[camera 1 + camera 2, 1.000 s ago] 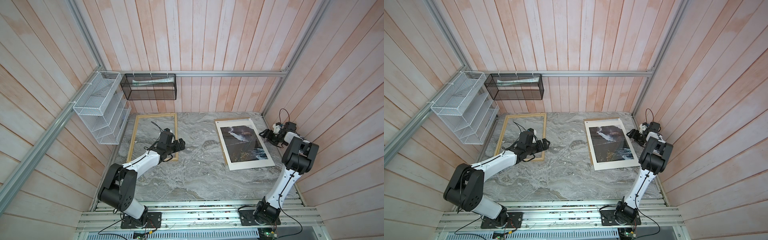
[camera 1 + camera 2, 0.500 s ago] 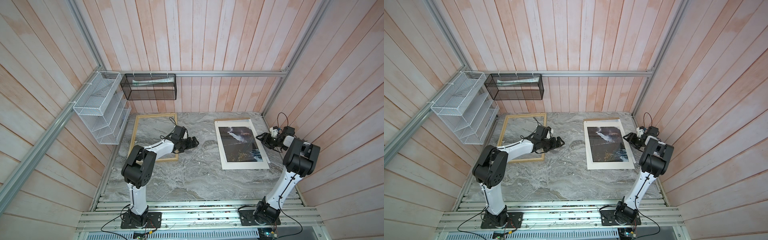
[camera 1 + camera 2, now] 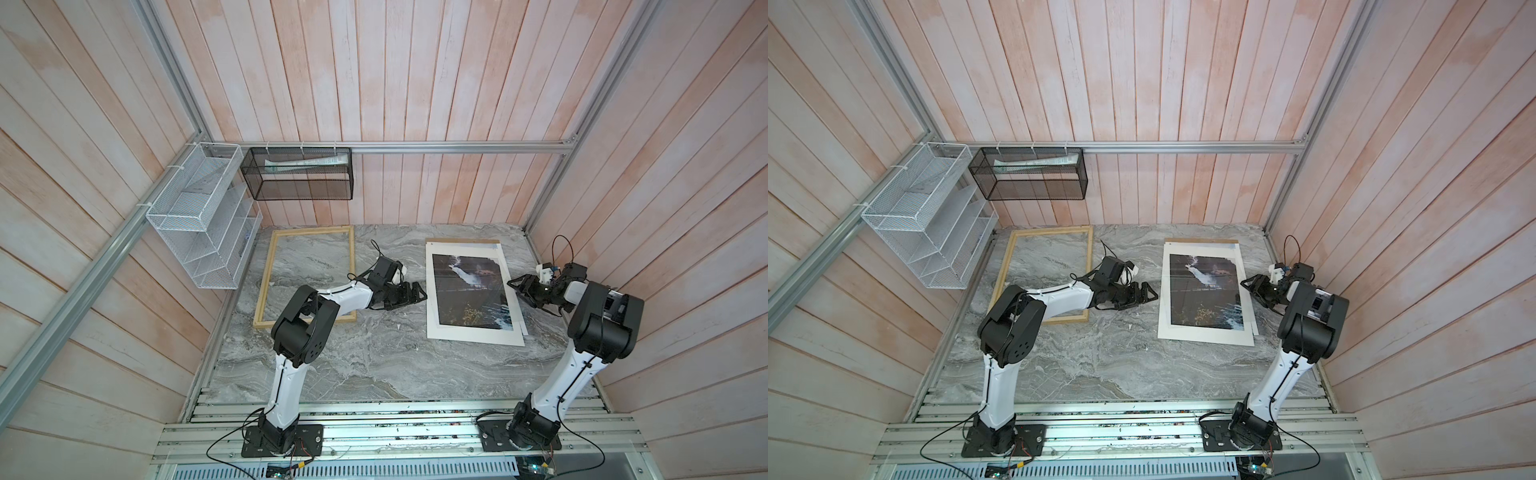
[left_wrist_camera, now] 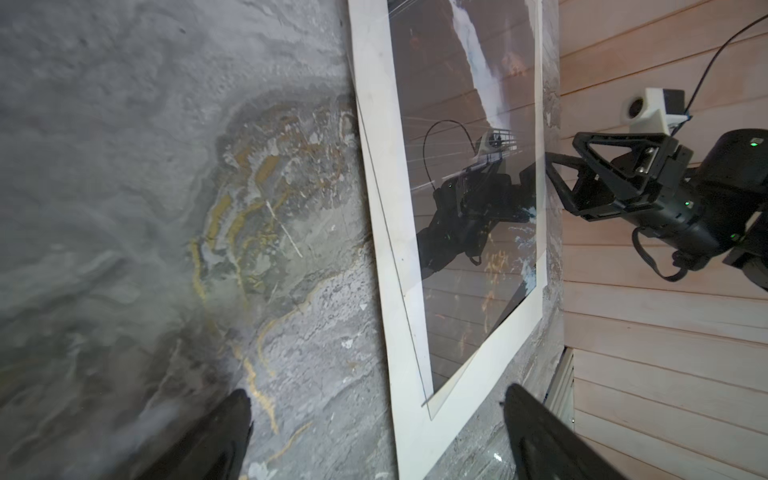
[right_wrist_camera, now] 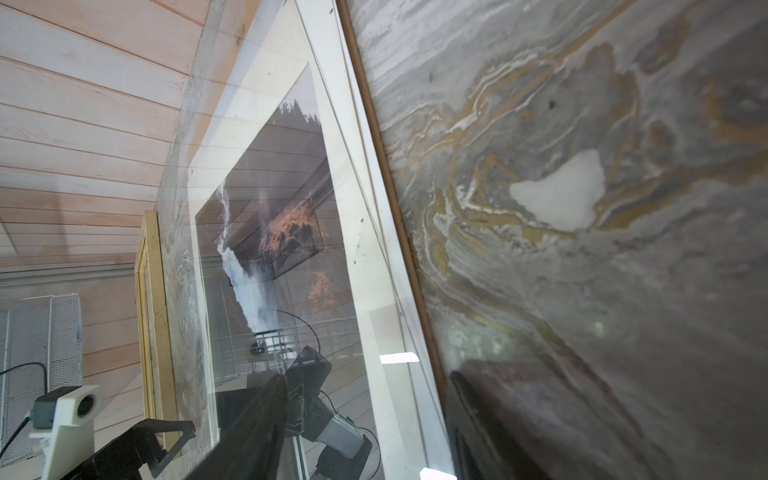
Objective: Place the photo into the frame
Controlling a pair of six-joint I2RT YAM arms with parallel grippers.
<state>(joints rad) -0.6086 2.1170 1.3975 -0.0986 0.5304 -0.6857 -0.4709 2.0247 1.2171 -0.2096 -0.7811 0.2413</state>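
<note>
Pale plank walls box in a marble-patterned tabletop [image 3: 374, 365]. In both top views the frame [image 3: 264, 286] lies flat at the far left with marble showing through it. It is well apart from the photo [image 3: 469, 291], which lies picture-up at the right on a brown backing panel [image 3: 461, 240]. The left gripper [image 3: 415, 296] hovers just left of the photo, jaws spread wide and empty. The right gripper [image 3: 517, 289] sits at the photo's right edge.

The left wrist view shows a clear sheet [image 4: 419, 353] lying askew over the photo [image 4: 388, 232], so a pinch should take the paper alone, low at the border.

In the right wrist view the right gripper [image 5: 370, 376] has its jaws partly apart astride that edge, with nothing seen clamped. Lifting both sides evenly should stop the paper buckling.
</note>
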